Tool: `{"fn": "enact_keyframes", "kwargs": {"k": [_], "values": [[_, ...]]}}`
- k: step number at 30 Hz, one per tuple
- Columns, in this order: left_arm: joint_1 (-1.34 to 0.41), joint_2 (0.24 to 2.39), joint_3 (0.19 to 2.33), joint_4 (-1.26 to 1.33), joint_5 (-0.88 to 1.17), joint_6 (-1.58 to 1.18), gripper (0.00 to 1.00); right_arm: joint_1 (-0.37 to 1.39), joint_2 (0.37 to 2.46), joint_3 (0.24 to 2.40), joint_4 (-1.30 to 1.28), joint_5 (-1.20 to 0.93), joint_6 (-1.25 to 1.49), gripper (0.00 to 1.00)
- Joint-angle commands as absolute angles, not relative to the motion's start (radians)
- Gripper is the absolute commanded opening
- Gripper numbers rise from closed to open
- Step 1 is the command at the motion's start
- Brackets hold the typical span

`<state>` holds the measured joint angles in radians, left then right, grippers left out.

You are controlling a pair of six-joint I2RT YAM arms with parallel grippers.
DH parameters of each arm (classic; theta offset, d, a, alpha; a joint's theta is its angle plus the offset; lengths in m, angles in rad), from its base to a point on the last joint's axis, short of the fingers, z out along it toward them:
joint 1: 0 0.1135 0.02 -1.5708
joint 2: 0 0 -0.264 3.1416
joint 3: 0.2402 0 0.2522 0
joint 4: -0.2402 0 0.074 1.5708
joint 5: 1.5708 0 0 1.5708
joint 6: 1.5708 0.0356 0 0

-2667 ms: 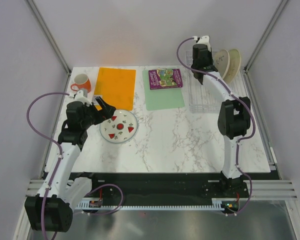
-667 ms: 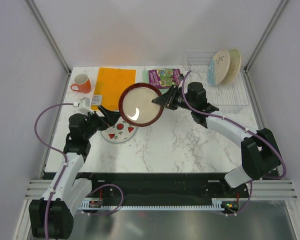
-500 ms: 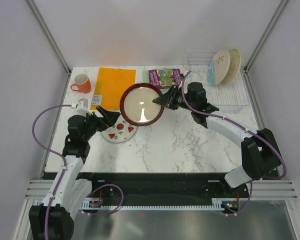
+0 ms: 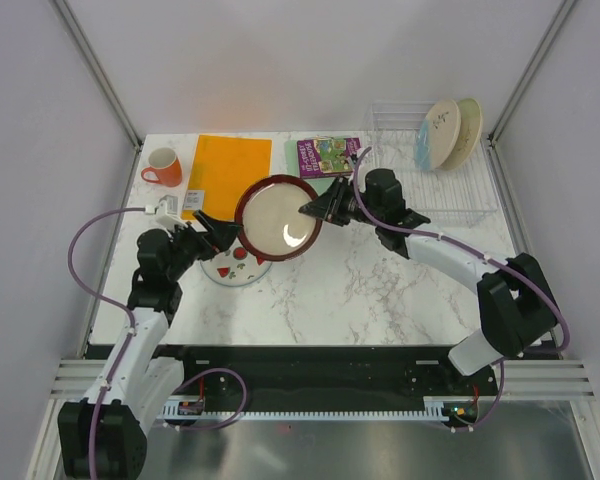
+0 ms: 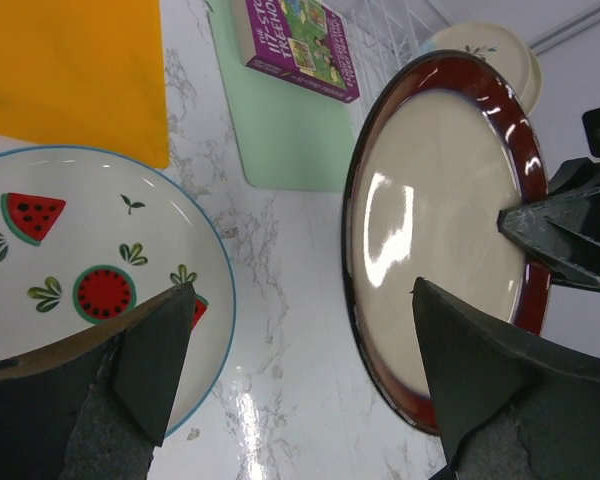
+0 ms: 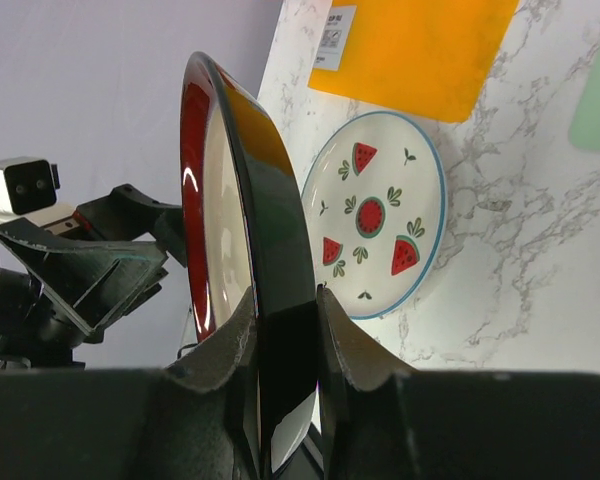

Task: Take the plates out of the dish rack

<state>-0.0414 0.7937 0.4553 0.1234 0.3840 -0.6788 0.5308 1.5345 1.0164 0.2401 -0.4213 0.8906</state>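
— What is the right gripper doing?
— Its jaws are clenching the maroon-rimmed plate by its 3 o'clock rim, holding it tilted above the worktop.
— And the left gripper?
— Its jaws are gaping, and the plate's free rim is hanging just at its 3 o'clock.

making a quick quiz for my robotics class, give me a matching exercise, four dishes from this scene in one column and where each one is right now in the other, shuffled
Things
1. maroon-rimmed plate
2. watermelon plate
3. orange mug
4. leaf-sprig plate

Places
a. upright in the dish rack
b. flat on the marble table, by the open left pincer
c. clamped by its rim in the right pincer, off the table
d. standing at the table's far left corner

Pairs: 1-c, 2-b, 3-d, 4-a
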Motion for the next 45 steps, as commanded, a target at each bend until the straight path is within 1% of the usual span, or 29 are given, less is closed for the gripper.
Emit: {"fn": "enact_keyframes", "kwargs": {"k": [1, 5, 7, 8, 9, 10, 11, 12, 17, 19, 20, 22, 23, 25, 26, 32, 37, 45], "values": [[-0.046, 0.833, 0.422, 0.314, 0.446, -0.779, 0.94, 0.598, 1.549, 1.058, 0.455, -0.471, 0.974, 0.00], [-0.052, 0.865, 0.434, 0.341, 0.459, -0.787, 0.86, 0.644, 1.577, 1.060, 0.488, -0.465, 0.992, 0.00], [-0.054, 0.867, 0.434, 0.341, 0.466, -0.781, 0.70, 0.657, 1.591, 1.065, 0.500, -0.466, 0.999, 0.00], [-0.054, 0.865, 0.431, 0.339, 0.465, -0.778, 0.61, 0.657, 1.592, 1.066, 0.500, -0.466, 0.999, 0.00], [-0.054, 0.862, 0.430, 0.322, 0.465, -0.770, 0.46, 0.658, 1.591, 1.068, 0.500, -0.466, 0.999, 0.00], [-0.054, 0.859, 0.430, 0.316, 0.459, -0.764, 0.37, 0.658, 1.591, 1.071, 0.499, -0.463, 0.999, 0.00], [-0.054, 0.853, 0.433, 0.305, 0.457, -0.758, 0.25, 0.660, 1.591, 1.074, 0.494, -0.463, 0.990, 0.00], [-0.054, 0.851, 0.437, 0.286, 0.451, -0.743, 0.02, 0.658, 1.589, 1.081, 0.486, -0.462, 0.985, 0.00], [-0.054, 0.844, 0.495, 0.123, 0.373, -0.658, 0.02, 0.658, 1.577, 1.115, 0.384, -0.422, 0.922, 0.00], [-0.054, 0.853, 0.535, 0.028, 0.312, -0.628, 0.02, 0.655, 1.566, 1.129, 0.291, -0.388, 0.861, 0.18], [-0.054, 0.862, 0.548, 0.005, 0.289, -0.605, 0.02, 0.653, 1.559, 1.146, 0.261, -0.359, 0.839, 0.35], [-0.054, 0.868, 0.567, -0.066, 0.217, -0.592, 0.02, 0.638, 1.552, 1.157, 0.189, -0.330, 0.793, 0.58], [-0.052, 0.868, 0.569, -0.074, 0.195, -0.586, 0.02, 0.632, 1.545, 1.160, 0.172, -0.309, 0.781, 0.62], [-0.052, 0.874, 0.574, -0.077, 0.147, -0.580, 0.02, 0.601, 1.534, 1.155, 0.134, -0.292, 0.755, 0.63], [-0.051, 0.880, 0.578, -0.077, 0.134, -0.574, 0.02, 0.591, 1.526, 1.149, 0.123, -0.287, 0.749, 0.68], [-0.051, 0.986, 0.611, -0.043, 0.089, -0.561, 0.02, 0.493, 1.488, 1.100, 0.087, -0.302, 0.715, 0.69], [-0.048, 1.045, 0.603, 0.034, 0.081, -0.578, 0.02, 0.457, 1.467, 1.065, 0.077, -0.325, 0.696, 0.69], [-0.041, 1.043, 0.554, 0.107, 0.003, -0.577, 0.02, 0.430, 1.465, 1.026, 0.071, -0.360, 0.681, 0.69]]}}
